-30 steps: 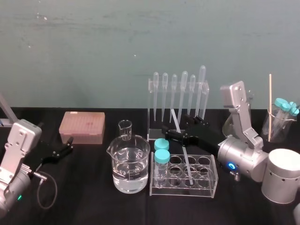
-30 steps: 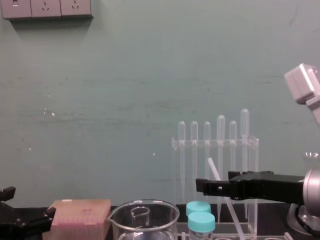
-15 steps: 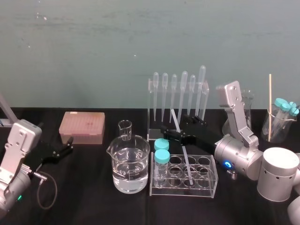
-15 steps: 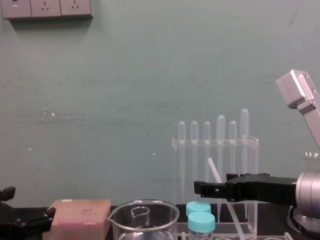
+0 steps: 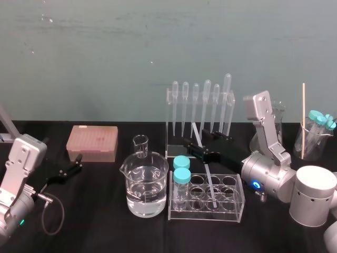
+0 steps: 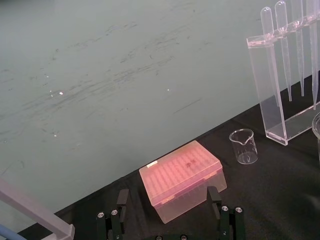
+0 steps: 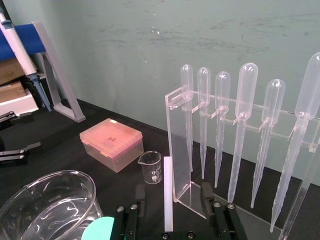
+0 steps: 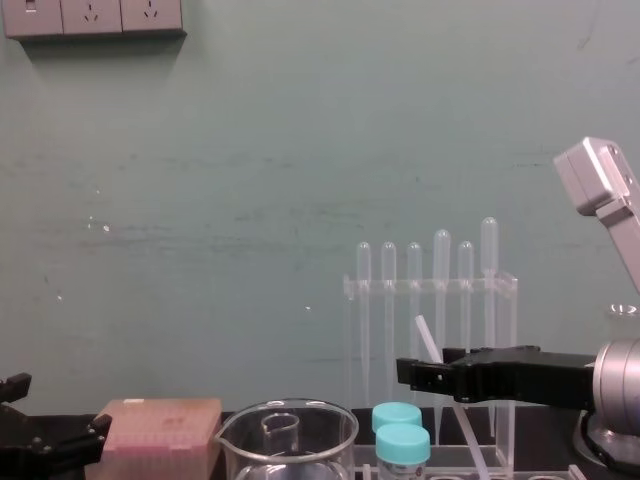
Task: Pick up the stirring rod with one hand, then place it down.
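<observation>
The stirring rod (image 5: pixel 196 133) is a thin translucent-white stick leaning up and back out of the clear tube rack (image 5: pixel 206 212). My right gripper (image 5: pixel 202 142) reaches in from the right and straddles the rod's upper part. In the right wrist view the rod (image 7: pixel 168 195) stands between the two black fingers (image 7: pixel 206 192), with a gap on each side, so this gripper (image 7: pixel 173 189) is open. From the chest the rod's tip (image 8: pixel 425 335) pokes up just above the right gripper (image 8: pixel 420 375). My left gripper (image 5: pixel 73 166) lies parked at the far left, open (image 6: pixel 168 200).
Behind the rod stands a clear pipette stand (image 5: pixel 200 100) with several pipettes. A beaker of water (image 5: pixel 146 184), a small beaker (image 5: pixel 140 145) and two teal-capped tubes (image 5: pixel 181 168) sit left of the rod. A pink tip box (image 5: pixel 92 142) is farther left; glassware (image 5: pixel 316 137) at right.
The right arm has shifted slightly to the left, its gripper staying around the rod. The rod and the left arm have not moved.
</observation>
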{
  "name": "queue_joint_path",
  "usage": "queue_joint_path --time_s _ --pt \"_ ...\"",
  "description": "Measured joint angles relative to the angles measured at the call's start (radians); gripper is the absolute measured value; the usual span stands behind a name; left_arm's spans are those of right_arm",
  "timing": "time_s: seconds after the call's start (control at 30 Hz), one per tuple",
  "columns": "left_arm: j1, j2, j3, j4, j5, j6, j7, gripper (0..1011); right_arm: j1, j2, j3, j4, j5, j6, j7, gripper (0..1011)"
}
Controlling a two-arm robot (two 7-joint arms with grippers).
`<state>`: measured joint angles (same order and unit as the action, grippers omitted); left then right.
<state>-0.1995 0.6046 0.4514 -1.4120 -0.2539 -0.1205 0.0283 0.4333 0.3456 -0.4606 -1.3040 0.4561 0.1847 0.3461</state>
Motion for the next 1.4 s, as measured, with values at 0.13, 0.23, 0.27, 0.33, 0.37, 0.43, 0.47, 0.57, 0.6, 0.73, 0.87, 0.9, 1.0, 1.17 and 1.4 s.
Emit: queue_joint_path --time_s 0.13,0.23,0.27,0.33,0.37,0.43,0.47,0.57,0.6,0.73,0.87,0.9,1.0,1.17,1.4 --pt "0.0 0.0 0.0 0.0 0.0 0.0 0.0 1000 0.0 0.0 0.0 0.0 0.001 0.0 0.0 565" --pt "0.0 0.0 0.0 0.0 0.0 0.0 0.0 1000 -0.001 0.001 0.0 -0.001 0.002 0.0 0.0 450" --pt "0.0 0.0 0.0 0.0 0.0 0.0 0.0 1000 -0.001 0.001 0.0 -0.001 0.002 0.0 0.0 432" --pt "0.0 0.0 0.0 0.0 0.0 0.0 0.0 1000 -0.001 0.001 0.0 -0.001 0.002 0.0 0.0 390" --pt "0.0 0.0 0.0 0.0 0.0 0.0 0.0 1000 -0.001 0.001 0.0 -0.001 0.002 0.0 0.0 330" --pt "0.0 0.0 0.0 0.0 0.0 0.0 0.0 1000 -0.001 0.001 0.0 -0.001 0.003 0.0 0.001 273" --pt "0.0 0.0 0.0 0.0 0.0 0.0 0.0 1000 -0.001 0.001 0.0 -0.001 0.003 0.0 0.001 273" --pt "0.0 0.0 0.0 0.0 0.0 0.0 0.0 1000 -0.001 0.001 0.0 -0.002 0.003 0.0 0.001 152" --pt "0.0 0.0 0.0 0.0 0.0 0.0 0.0 1000 -0.001 0.002 0.0 -0.002 0.003 0.0 0.001 137" --pt "0.0 0.0 0.0 0.0 0.0 0.0 0.0 1000 -0.001 0.002 0.0 -0.002 0.003 0.0 0.001 69" --pt "0.0 0.0 0.0 0.0 0.0 0.0 0.0 1000 -0.002 0.001 0.001 -0.002 0.002 -0.002 0.001 69" --pt "0.0 0.0 0.0 0.0 0.0 0.0 0.0 1000 -0.006 0.0 0.004 -0.005 0.001 -0.008 0.0 69" --pt "0.0 0.0 0.0 0.0 0.0 0.0 0.0 1000 -0.029 -0.01 0.026 -0.019 -0.009 -0.073 0.0 69" --pt "0.0 0.0 0.0 0.0 0.0 0.0 0.0 1000 -0.078 -0.014 0.054 -0.056 -0.026 -0.185 0.0 69" --pt "0.0 0.0 0.0 0.0 0.0 0.0 0.0 1000 -0.182 -0.001 0.113 -0.151 -0.054 -0.387 0.0 69"
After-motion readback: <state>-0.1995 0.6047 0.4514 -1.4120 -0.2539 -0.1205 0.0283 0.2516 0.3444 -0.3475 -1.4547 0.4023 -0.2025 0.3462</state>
